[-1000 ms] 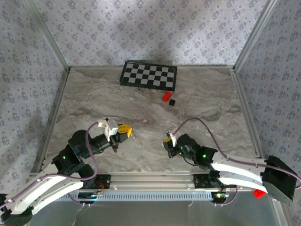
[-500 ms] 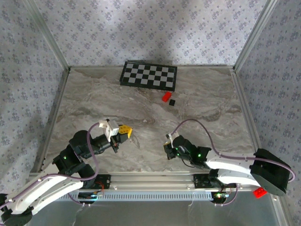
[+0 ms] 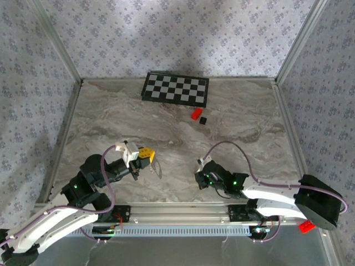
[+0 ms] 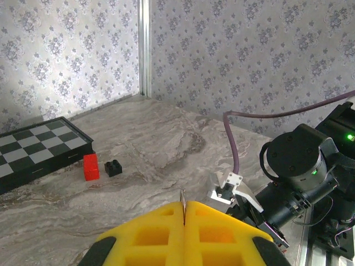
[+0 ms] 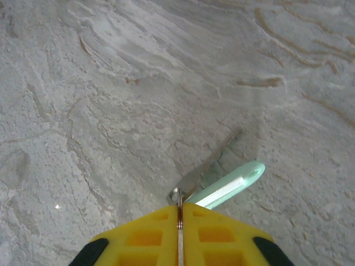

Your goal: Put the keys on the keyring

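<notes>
My left gripper (image 3: 151,157) hovers over the near left of the table, its yellow fingers (image 4: 150,233) shut on the keyring (image 4: 183,195), a thin wire loop seen edge-on that sticks out past the tips. In the top view the keyring (image 3: 157,168) hangs just below that gripper. My right gripper (image 5: 179,204) is down at the tabletop near the front middle. Its fingers are pressed on a thin metal piece joined to the keys. The keys (image 5: 226,187) are a pale green flat piece and a silvery blade (image 5: 206,164), both lying on the marble just ahead of the tips.
A chessboard (image 3: 175,88) lies at the back of the table. A small red block (image 3: 196,113) and a small black cube (image 3: 203,119) sit in front of it. Patterned walls with metal rails enclose the table. The right arm's wrist (image 4: 297,166) is close to the left gripper's right.
The right arm has swung its forearm and drawn its gripper slightly toward the near edge, down at the keys. The left gripper has barely moved; the keyring hangs a little lower.
</notes>
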`<state>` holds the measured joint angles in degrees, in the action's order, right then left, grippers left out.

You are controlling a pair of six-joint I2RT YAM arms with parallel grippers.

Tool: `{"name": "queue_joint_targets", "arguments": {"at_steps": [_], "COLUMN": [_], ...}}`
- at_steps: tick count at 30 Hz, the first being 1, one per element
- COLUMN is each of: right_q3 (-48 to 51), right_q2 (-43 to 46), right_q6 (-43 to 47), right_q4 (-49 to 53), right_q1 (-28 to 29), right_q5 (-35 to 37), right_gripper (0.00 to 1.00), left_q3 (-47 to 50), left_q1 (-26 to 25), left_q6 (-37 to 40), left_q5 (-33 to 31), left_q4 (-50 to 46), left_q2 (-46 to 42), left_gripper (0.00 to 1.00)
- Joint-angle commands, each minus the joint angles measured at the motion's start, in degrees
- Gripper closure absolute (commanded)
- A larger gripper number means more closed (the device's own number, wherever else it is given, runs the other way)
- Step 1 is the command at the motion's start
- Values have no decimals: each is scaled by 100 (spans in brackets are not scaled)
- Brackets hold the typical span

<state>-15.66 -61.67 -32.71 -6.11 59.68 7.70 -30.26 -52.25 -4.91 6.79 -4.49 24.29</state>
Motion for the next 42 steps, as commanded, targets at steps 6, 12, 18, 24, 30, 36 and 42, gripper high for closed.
{"name": "queue_joint_targets", "arguments": {"at_steps": [6,12,18,24,30,36,42], "right_q3": [-382,-1169,-2263,-3255,-3754,-3909,-3945], "right_q2": [673,1022,94,-1062,-1946,-2453,-2797], "right_q6": [-107,124,812,1338,1442,1452,1452], "right_q4": [1518,3113,4276,5019,5113,4950,4821], "right_q1": [-74,-462,-715,-462,-224,-53,41], "right_q5": [-299,-560,-716,-535,-420,-350,-299], "right_gripper": [70,58,57,59,61,63,64], "left_q3": [-50,-54,-73,-111,-103,-59,-34], "left_q1": [-31,-35,-31,-38,-32,-33,-31], "left_q6": [108,70,32,-47,-59,-24,-33], "left_q5": [7,25,-43,-324,-609,-705,-725], "left_q4": [212,179,70,-160,-315,-274,-259], "left_q2": [-109,-125,-133,-127,-126,-83,-141], "left_gripper": [100,100,100,100,100,100,100]}}
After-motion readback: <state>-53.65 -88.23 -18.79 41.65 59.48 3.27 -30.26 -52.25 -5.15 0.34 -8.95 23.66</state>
